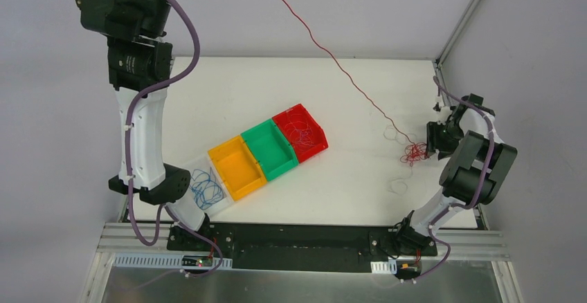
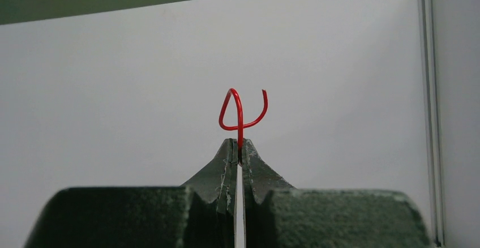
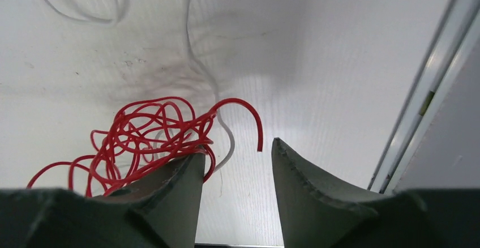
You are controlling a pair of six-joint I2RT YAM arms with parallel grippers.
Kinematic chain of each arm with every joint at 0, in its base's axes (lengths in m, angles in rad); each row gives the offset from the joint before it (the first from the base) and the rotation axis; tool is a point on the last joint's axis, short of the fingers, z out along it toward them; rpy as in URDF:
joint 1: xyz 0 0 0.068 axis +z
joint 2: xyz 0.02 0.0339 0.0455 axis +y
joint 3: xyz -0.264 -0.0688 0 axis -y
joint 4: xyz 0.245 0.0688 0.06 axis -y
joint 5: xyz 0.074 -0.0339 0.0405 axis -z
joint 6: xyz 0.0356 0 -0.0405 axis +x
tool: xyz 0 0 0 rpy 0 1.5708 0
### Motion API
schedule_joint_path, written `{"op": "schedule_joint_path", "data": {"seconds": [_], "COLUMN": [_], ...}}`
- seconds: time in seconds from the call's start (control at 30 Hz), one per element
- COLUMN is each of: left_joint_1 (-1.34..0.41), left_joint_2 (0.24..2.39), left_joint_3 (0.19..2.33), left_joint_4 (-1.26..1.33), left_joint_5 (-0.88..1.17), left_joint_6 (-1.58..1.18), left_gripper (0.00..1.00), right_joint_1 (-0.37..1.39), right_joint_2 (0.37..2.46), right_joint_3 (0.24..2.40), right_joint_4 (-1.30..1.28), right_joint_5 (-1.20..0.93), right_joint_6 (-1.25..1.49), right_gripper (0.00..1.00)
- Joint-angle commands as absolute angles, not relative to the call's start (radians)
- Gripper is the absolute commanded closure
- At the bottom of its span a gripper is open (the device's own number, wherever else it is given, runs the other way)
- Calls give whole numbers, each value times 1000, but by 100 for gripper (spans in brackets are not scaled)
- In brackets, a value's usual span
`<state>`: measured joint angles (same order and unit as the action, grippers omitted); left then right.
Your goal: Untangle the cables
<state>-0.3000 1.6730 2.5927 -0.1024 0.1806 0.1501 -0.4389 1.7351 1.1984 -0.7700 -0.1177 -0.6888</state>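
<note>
A bright red cable (image 1: 332, 59) runs taut from the top edge of the overhead view down to a red tangle (image 1: 414, 152) at the table's right side. My left gripper (image 2: 240, 145) is raised out of the overhead view and is shut on the cable's curled red end (image 2: 240, 112). My right gripper (image 3: 238, 149) stands open just above the table, beside the red tangle (image 3: 147, 129), which lies against its left finger (image 3: 187, 174). A loose red end (image 3: 257, 129) hangs between the tips. White cables (image 3: 195, 61) loop around the tangle.
A row of bins sits mid-table: a clear one with a blue cable (image 1: 205, 187), an orange bin (image 1: 239, 164), a green bin (image 1: 271, 147), and a red bin (image 1: 315, 149) holding a dark red cable. An aluminium frame rail (image 3: 419, 101) borders the table right of my right gripper.
</note>
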Motion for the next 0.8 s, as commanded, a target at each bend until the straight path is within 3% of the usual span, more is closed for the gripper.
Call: {"op": "schedule_joint_path", "data": {"seconds": [0.0, 0.33, 0.77], "left_joint_1": [-296, -296, -296], "left_joint_2": [1681, 1698, 1650], "left_joint_3": [2643, 2672, 2538], "left_joint_4": [36, 107, 28], "left_joint_5": [171, 138, 224], "left_joint_6": [186, 255, 166], "left_gripper": [100, 100, 100], "right_joint_1": [-498, -584, -667], "right_joint_2": [1665, 1730, 1813], "right_joint_3": [1268, 1357, 1668], "right_joint_4": [-836, -945, -1460], "right_joint_5": [-153, -228, -893], "right_joint_6": [-712, -716, -821], "right_gripper": [47, 37, 34]}}
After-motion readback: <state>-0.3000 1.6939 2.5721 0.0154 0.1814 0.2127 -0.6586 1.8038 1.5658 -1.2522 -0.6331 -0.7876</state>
